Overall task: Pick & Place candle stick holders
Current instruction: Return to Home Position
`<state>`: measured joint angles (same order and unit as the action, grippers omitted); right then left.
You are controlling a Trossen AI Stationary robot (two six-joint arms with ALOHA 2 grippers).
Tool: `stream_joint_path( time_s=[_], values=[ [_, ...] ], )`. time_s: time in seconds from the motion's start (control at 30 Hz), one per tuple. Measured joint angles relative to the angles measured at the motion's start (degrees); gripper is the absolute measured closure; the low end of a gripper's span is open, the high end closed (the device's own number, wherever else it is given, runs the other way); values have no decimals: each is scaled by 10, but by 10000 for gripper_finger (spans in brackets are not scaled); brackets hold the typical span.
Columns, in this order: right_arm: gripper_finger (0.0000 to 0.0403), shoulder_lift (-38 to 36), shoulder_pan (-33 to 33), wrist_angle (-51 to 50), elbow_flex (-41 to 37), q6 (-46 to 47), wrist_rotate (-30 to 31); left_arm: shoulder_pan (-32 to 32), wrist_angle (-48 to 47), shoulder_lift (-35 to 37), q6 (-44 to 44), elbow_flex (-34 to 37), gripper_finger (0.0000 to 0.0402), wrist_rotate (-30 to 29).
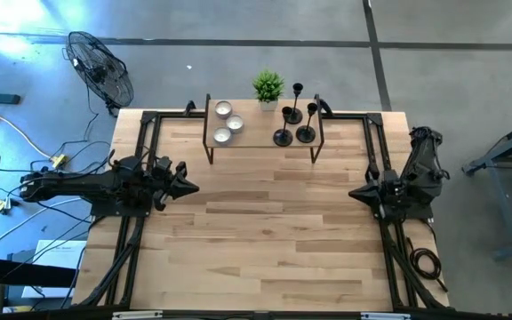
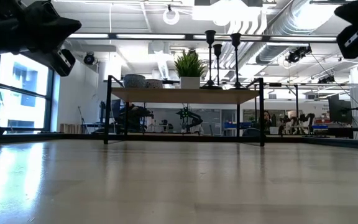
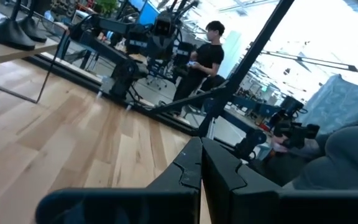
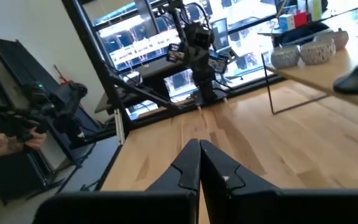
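Note:
Three black candle stick holders stand on their round bases on the right part of a small raised shelf (image 1: pixel 265 142) at the table's far edge: one (image 1: pixel 282 132) at the front left, one (image 1: pixel 307 126) at the front right, one (image 1: pixel 295 107) behind them. In the low view their stems (image 2: pixel 216 59) rise above the shelf top. My left gripper (image 1: pixel 194 188) hovers shut over the table's left side, far from the shelf. My right gripper (image 1: pixel 354 192) hovers shut over the right side. Each wrist view shows its own fingertips pressed together, left (image 3: pixel 201 144) and right (image 4: pixel 199 144).
On the shelf's left part sit three small round bowls (image 1: pixel 227 122), and a potted green plant (image 1: pixel 268 89) stands at its far edge. A fan (image 1: pixel 100 67) and cables lie on the floor beyond the table's left. A person (image 3: pixel 201 65) stands in the room behind.

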<state>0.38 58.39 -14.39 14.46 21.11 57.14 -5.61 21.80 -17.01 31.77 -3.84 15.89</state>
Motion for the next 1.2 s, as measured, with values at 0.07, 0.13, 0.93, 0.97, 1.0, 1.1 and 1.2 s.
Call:
stream_joint_path(
  time_s=[0.07,0.13,0.93,0.97,1.0,1.1,1.2],
  values=[
    [403,0,0,19,-19,9,4,0,-5,0,0,0,401,-3],
    [403,0,0,48,-38,10,-2,0,-12,0,3,0,401,-4],
    [403,0,-139,183,-139,-85,-102,0,-23,0,-32,0,401,-54],
    [403,0,-153,184,-139,-87,-114,0,-24,0,-35,0,401,-56],
    [403,0,-168,185,-139,-91,-126,0,-26,0,-38,0,401,-56],
    [403,0,-213,186,-139,-100,-164,0,-28,0,-43,0,401,-54],
    [403,0,-262,187,-139,-109,-210,0,-29,0,-45,0,401,-51]
  ],
)
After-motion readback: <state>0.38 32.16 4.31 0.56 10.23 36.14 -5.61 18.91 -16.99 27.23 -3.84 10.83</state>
